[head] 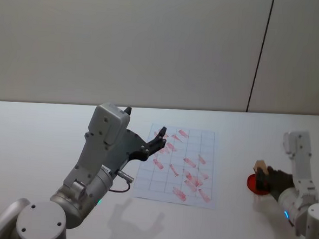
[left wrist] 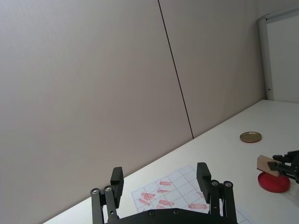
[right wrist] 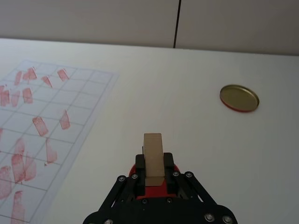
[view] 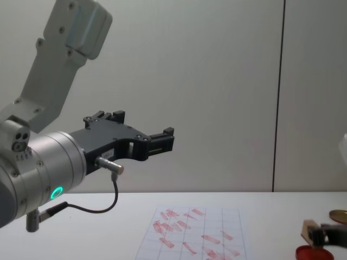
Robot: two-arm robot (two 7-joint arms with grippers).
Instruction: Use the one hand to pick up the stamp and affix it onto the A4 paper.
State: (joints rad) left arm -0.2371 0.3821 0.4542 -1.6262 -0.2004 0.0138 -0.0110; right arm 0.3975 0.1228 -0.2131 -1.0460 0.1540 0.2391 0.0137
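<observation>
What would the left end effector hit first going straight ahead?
Probably the grey wall: the open left end effector aims above the white gridded A4 paper, nothing between, depth unclear. The right end effector holds the tan wooden stamp aside.

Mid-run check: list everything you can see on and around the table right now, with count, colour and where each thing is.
stamp: 1, light tan wood, held over the ink pad, right of the paper
ink pad: 1, red, round, on the table under the stamp
A4 paper: 1, white with a faint blue grid and many red stamp marks, flat at the table's middle
round disc: 1, gold-brown, on the table beyond the ink pad, toward the wall
table: 1, white
wall: pale grey, one dark vertical seam, behind the table
left gripper: black, open, raised in the air over the paper's left side
right gripper: black, shut on the stamp, low at the table's right
</observation>
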